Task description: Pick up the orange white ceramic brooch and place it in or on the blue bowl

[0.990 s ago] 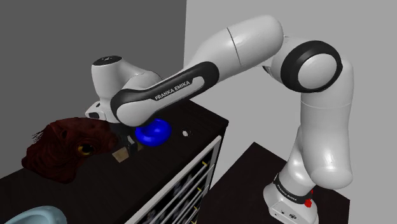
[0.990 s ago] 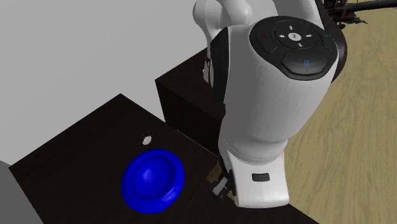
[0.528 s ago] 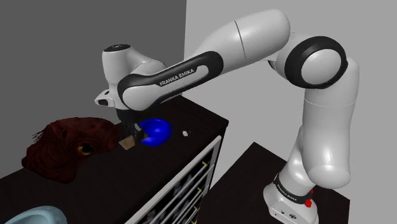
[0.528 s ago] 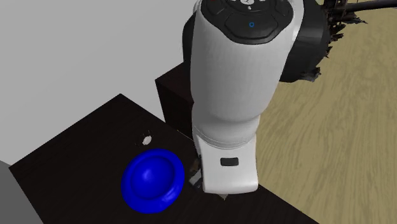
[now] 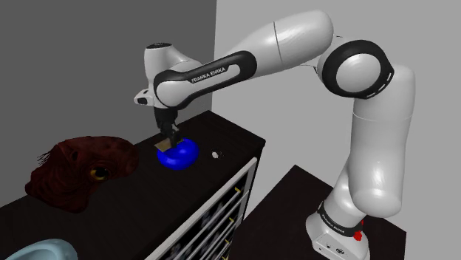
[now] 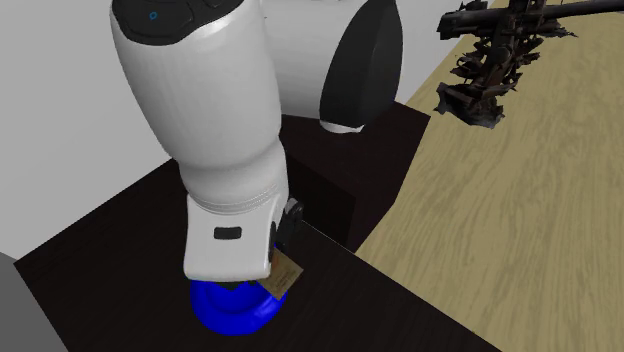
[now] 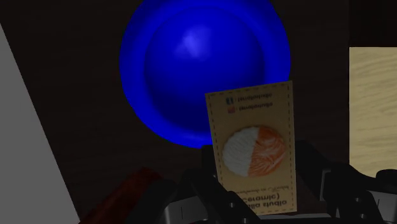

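Shoulder view, left to right:
- reddish-brown creature head [image 5: 74,168] on dark cabinet top [image 5: 235,137]
- gripper [image 5: 171,139] hanging over blue bowl [image 5: 181,154]
- small white item [image 5: 216,155] near bowl, apart
- stand [image 5: 292,193] lower right

Gripper: fingers [image 7: 312,168] narrowed onto tan card, clasping its edges. Card carries oval orange-and-white brooch [image 7: 253,151]. Brooch held aloft over bowl's rim on creature-head side; contact with rim unclear.

Second exterior view: card corner shows beside white hand, bowl directly below.

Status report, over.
Pincer shut on brooch. Brooch hangs over bowl edge, not yet released. Nothing between them.
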Robot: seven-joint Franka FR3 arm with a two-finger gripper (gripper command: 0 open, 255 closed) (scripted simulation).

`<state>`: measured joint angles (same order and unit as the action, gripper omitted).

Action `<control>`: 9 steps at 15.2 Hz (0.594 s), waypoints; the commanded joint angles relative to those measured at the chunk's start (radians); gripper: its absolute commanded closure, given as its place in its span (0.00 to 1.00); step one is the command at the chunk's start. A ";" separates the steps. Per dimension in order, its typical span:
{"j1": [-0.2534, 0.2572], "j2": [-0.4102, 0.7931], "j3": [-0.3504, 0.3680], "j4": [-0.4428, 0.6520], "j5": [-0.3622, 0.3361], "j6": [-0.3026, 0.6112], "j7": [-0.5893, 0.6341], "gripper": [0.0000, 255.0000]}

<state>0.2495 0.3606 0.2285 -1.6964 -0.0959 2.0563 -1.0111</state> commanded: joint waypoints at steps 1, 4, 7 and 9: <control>-0.030 0.003 -0.013 0.010 0.005 -0.005 -0.046 1.00; -0.067 0.017 -0.029 0.036 0.010 -0.016 -0.104 1.00; -0.067 0.031 -0.031 0.014 0.006 0.019 -0.101 1.00; -0.066 0.041 -0.032 0.002 0.003 0.042 -0.099 1.00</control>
<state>0.1833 0.3956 0.1969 -1.6897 -0.0909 2.0866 -1.1108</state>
